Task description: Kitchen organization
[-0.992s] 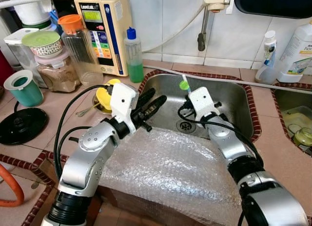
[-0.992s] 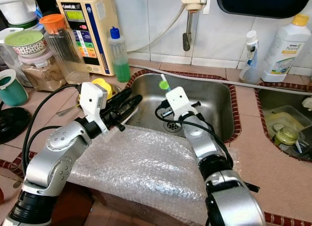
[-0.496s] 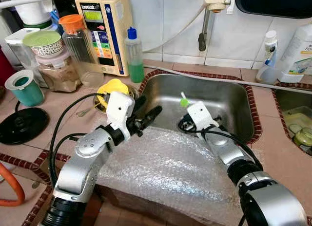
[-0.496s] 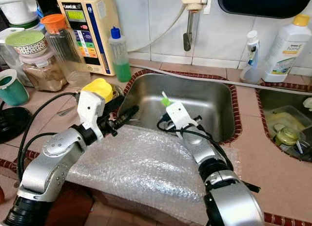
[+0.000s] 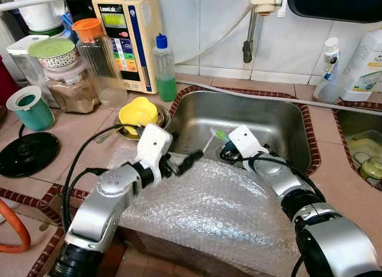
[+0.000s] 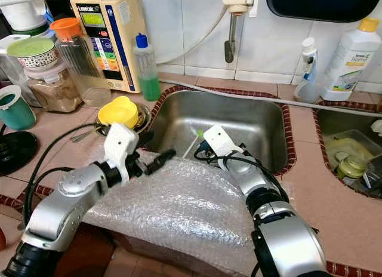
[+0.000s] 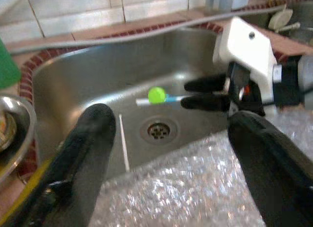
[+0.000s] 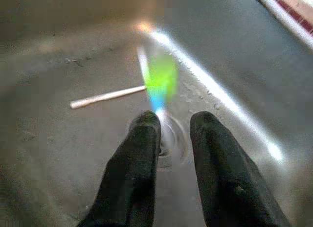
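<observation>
A steel sink [image 5: 280, 113] lies ahead, and a bubble wrap sheet [image 5: 221, 205] is draped over its front rim. My right gripper [image 5: 222, 148] reaches low into the sink near the drain [image 7: 157, 131]. Its fingers are parted, letting go of a thin pale-blue stick with a green tip [image 7: 157, 95], which points toward the sink's left wall. A loose white stick [image 8: 107, 96] rests on the sink floor. My left gripper [image 5: 186, 159] hovers open over the sheet's left part at the sink's front-left corner, its fingers [image 7: 90, 139] spread wide with nothing between them.
A metal bowl with a yellow item [image 5: 138, 113] sits just left of the sink. Jars [image 5: 95, 56], a teal cup [image 5: 28, 108], a beige appliance [image 5: 128, 32] and a green soap bottle [image 5: 164, 68] crowd the left counter. A second basin [image 5: 361, 148] with dishes lies at right.
My right gripper dropped deeper into the sink and the green-tipped stick swung from upright to pointing left. My left gripper lowered and shifted right, closer to the bubble wrap.
</observation>
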Available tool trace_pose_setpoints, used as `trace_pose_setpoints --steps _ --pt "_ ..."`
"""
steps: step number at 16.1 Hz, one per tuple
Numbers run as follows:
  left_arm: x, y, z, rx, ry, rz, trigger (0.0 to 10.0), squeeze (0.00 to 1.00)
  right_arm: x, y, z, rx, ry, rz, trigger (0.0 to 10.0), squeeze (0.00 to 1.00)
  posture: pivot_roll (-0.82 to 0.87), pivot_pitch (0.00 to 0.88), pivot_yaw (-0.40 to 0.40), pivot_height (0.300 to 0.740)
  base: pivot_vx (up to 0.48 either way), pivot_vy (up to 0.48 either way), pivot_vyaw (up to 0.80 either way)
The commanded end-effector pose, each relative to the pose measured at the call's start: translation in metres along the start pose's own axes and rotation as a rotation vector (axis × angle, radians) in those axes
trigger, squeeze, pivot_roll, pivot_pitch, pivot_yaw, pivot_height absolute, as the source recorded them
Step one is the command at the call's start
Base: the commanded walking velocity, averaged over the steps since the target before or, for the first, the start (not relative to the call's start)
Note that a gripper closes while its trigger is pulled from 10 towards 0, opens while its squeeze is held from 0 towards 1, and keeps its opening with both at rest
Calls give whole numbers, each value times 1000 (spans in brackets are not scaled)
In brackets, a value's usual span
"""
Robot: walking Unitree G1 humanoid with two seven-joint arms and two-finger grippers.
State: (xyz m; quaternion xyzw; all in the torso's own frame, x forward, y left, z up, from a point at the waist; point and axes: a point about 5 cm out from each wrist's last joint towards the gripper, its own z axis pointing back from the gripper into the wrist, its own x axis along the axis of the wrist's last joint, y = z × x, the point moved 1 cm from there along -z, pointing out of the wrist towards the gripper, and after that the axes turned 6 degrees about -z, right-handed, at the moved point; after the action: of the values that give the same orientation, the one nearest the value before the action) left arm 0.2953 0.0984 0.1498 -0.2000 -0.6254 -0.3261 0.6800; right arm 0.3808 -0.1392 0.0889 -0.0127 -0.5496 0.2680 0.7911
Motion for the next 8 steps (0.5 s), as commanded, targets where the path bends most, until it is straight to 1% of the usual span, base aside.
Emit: trace_pose_setpoints --steps 1,2,4,5,6,7,8 --pt "0 0 2 -7 12 -20 10000 1000 -16 6 1 33 75 -43 10000 1000 150 0 84 740 0 0 0" --pt "-1 0 2 -4 20 -24 10000 1000 -16 5 1 38 74 -89 10000 1000 150 0 84 740 0 0 0" --pt "0 3 3 26 17 -25 10000 1000 -6 1 1 23 11 -196 10000 1000 152 0 82 740 0 0 0" --pt "0 6 3 46 16 -28 10000 1000 0 -1 0 22 -23 -268 10000 1000 152 0 82 740 0 0 0" --pt "0 8 3 61 14 -30 10000 1000 4 -2 0 20 -54 -308 10000 1000 152 0 82 740 0 0 0" --pt "0 15 3 107 6 -35 10000 1000 15 -2 1 16 -148 -406 10000 1000 147 0 86 740 0 0 0" --pt "2 21 3 149 -1 -42 10000 1000 24 0 3 29 -228 -472 10000 1000 139 0 90 740 0 0 0"
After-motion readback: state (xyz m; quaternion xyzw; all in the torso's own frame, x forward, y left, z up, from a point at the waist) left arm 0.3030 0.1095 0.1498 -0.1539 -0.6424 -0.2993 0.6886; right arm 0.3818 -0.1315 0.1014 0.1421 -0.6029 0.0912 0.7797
